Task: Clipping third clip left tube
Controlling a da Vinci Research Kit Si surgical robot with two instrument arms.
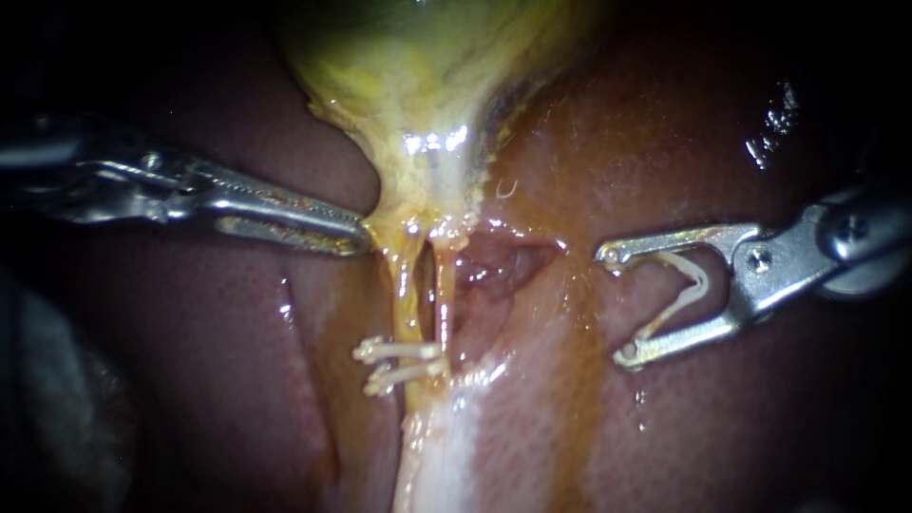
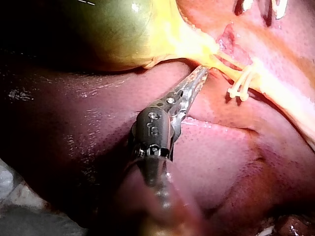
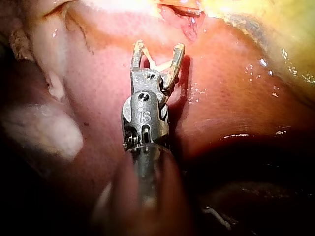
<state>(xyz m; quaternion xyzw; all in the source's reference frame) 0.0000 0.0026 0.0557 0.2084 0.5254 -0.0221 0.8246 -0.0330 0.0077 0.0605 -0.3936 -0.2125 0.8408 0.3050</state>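
Right instrument (image 1: pixel 617 306) stands jaws spread wide, a loaded clip (image 1: pixel 686 285) seated open between them and touching both, over bare liver (image 1: pixel 722 427) well apart from the tubes. Left tube (image 1: pixel 406 285) lies beyond, two clips (image 1: pixel 399 351) low on it. Judgement: straddle it squarely just above those, clear of the right tube (image 1: pixel 445 304), both tips showing before closing. Left instrument (image 1: pixel 356 239) rests its tip at the gallbladder (image 1: pixel 427 85) neck.

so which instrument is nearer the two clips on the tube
Left. The left instrument sits at the yellow tissue just above the two clips; the right instrument, holding a loaded clip, is farther off over the liver.
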